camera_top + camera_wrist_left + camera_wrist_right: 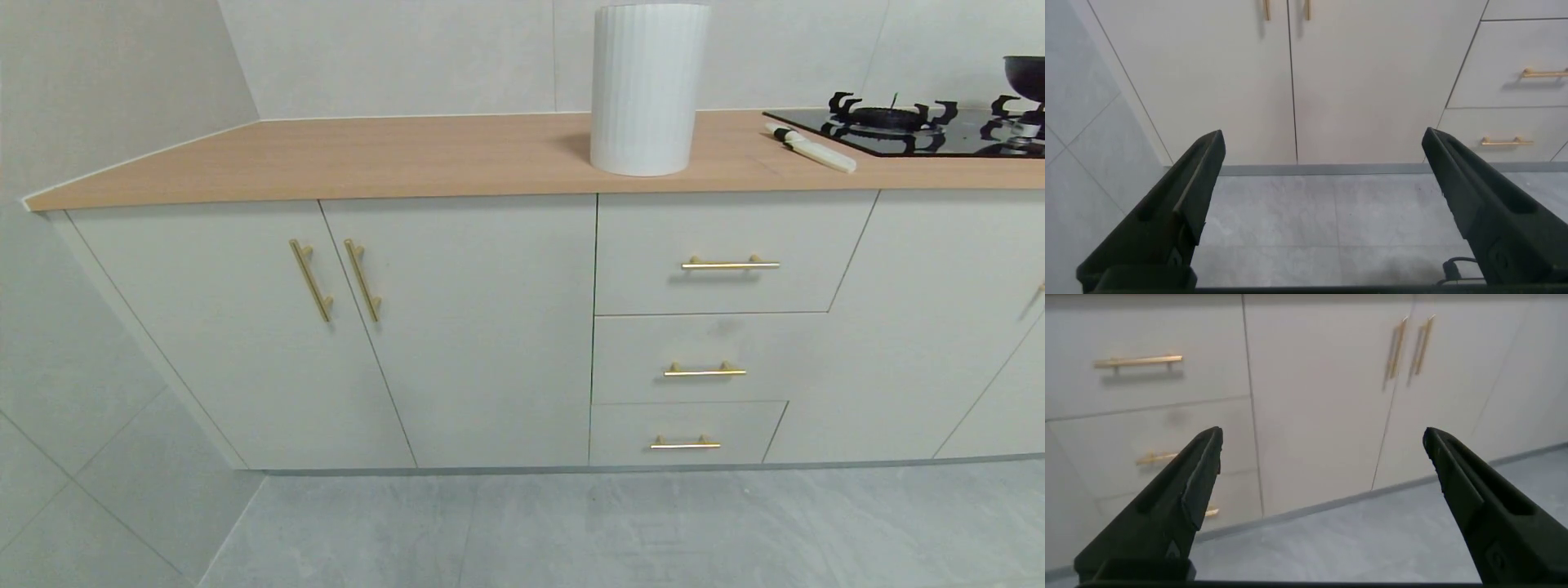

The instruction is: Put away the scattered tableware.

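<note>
1. The step in hand looks like the approach: nothing is grasped, and the one loose piece of tableware lies up on the light wooden counter [367,155], well above both arms.
2. The left gripper [1321,137] hangs low before the pale cabinet doors [1290,73], its jaws spread wide and empty; the right gripper [1323,434] is likewise released and holds nothing, facing the pale drawer fronts with slim gold handles [1137,362].
3. To do it well, I would raise the right arm, since the piece lies on that side, and come down over the middle of its length with the jaws across its narrow width.
4. Keep clear of the black gas hob with its pan supports [914,126] just beside it.
5. The tall white ribbed cylindrical container [649,86] stands near on the counter and seems the likely place to drop it, end first.
6. The piece itself is a slim cream-coloured utensil with a dark band near one end [810,147], lying flat and aslant at the hob's edge; it may be a sheathed knife, though I cannot be sure from here.
</note>
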